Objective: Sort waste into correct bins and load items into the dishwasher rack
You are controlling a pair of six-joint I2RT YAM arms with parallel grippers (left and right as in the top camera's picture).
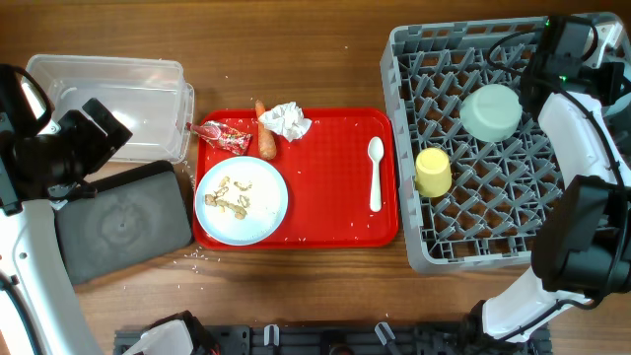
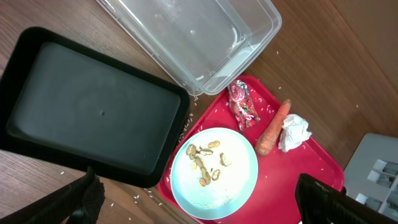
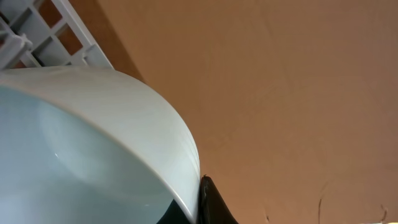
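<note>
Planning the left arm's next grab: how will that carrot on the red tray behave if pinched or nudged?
The carrot looks rigid and tapered, so it should keep shape but may slip toward its thin end. Its round body will probably roll if nudged sideways. The tissue lies right beside it and may drag along.

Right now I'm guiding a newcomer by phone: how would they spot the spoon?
Find the red serving tray mid-table. Near its right edge, beside the grey dishwasher rack, lies the white spoon. It is slim and alone; the plate, carrot and tissue crowd the tray's left.
</note>
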